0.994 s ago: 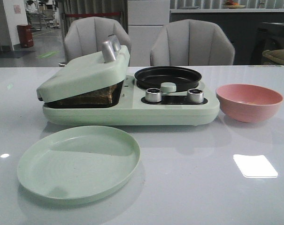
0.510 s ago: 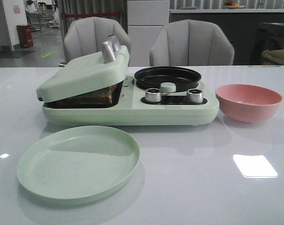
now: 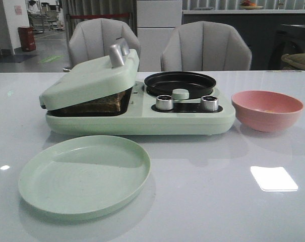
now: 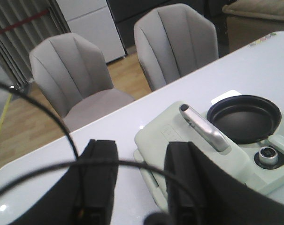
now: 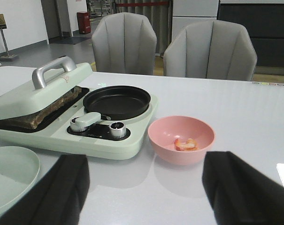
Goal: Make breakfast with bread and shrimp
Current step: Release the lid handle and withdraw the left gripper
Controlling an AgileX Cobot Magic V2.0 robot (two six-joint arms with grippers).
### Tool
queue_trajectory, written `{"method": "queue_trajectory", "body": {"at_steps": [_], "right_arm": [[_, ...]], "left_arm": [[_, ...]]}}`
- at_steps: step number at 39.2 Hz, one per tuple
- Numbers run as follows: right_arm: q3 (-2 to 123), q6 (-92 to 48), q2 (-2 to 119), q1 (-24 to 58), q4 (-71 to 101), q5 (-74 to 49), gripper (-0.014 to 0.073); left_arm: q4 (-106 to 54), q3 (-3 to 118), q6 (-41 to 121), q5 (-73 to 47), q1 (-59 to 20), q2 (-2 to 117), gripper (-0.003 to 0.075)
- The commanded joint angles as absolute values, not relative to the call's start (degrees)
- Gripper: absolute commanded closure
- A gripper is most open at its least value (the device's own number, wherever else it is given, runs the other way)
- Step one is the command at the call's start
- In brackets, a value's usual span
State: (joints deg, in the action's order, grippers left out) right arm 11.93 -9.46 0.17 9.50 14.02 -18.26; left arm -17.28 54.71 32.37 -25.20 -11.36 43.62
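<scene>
Bread (image 3: 99,105) under lid (image 3: 86,80), edge protruding

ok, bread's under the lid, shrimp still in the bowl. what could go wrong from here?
1. The lid rests tilted on the bread, not shut; lifting it by the handle might drag a slice along.
2. The shrimp are small and lie low in the pink bowl; the open right gripper may nudge the bowl instead.
3. The frying pan is shallow, so dropped shrimp could bounce out.
</scene>
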Motion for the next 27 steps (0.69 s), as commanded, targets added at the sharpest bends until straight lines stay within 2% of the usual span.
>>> {"method": "queue_trajectory", "body": {"at_steps": [1, 20, 27], "right_arm": [[13.43, -9.82, 0.86, 9.47, 14.23, -13.48, 0.0001], [13.43, -9.81, 0.86, 9.47, 14.23, -13.29, 0.0001], [13.49, -9.81, 0.86, 9.41, 14.23, -11.63, 0.0001]], "left_arm": [[-18.97, 51.58, 31.52, -17.30, -11.21, 38.03, 0.0407], [-21.32, 26.99, 31.49, -14.46, -11.21, 14.28, 0.0407], [-23.62, 20.04, 31.49, -14.31, -12.87, 9.21, 0.0407]]}}
